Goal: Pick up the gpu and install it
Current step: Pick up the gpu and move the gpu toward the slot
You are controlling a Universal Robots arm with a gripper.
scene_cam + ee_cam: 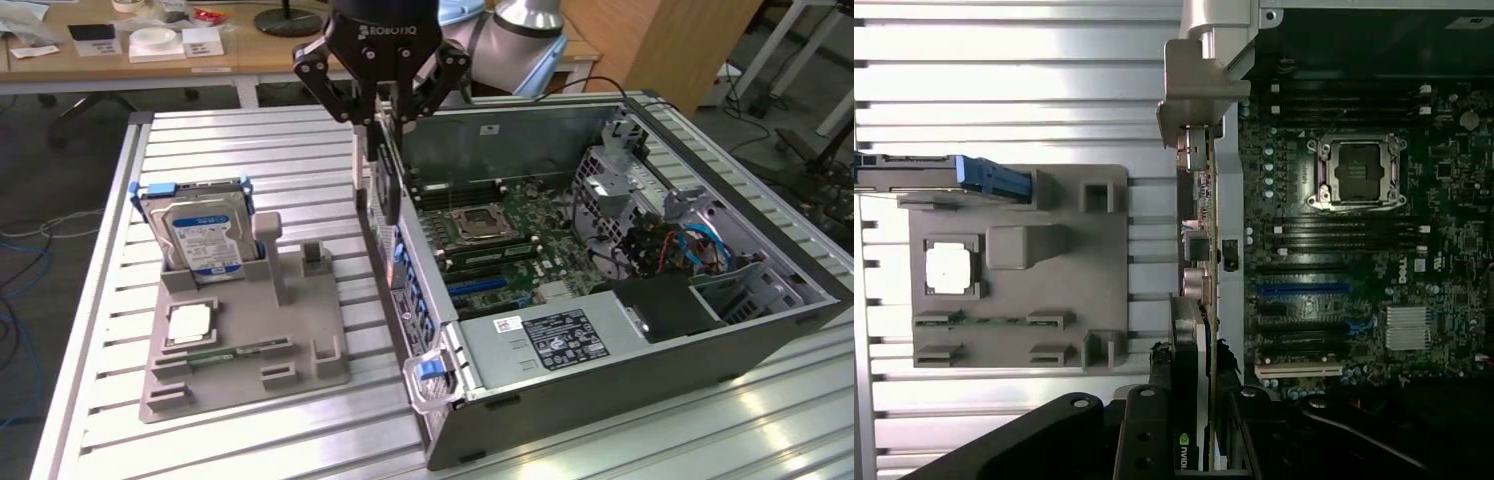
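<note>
Your end effector (383,112) is hanging at the upper centre of the exterior view, its fingers pinching the gpu (386,175) by one end. The card is being held roughly level below the grip, edge-on to that camera. In the wrist view the end effector (1194,435) is clamping the same gpu (1195,260), which is showing as a thin strip running away from the fingers. Its long axis is therefore lying roughly level, not pointing down from the grip.

The card is hovering just over the wall of the open computer case (601,385) on the exterior view's left, not yet down inside it. The motherboard (534,215) is lying to the exterior view's right of the card. Its blue expansion slot (1304,289) and white expansion slot (1299,370) are sitting close beside the card's edge. Both slots are running crosswise to that edge, so I am judging that the card is not lined up with either one.

Further out, toward the lower left of the exterior view, a grey parts holder (307,330) is resting on the table (240,135), carrying a hard drive (203,235) well apart from the card.
</note>
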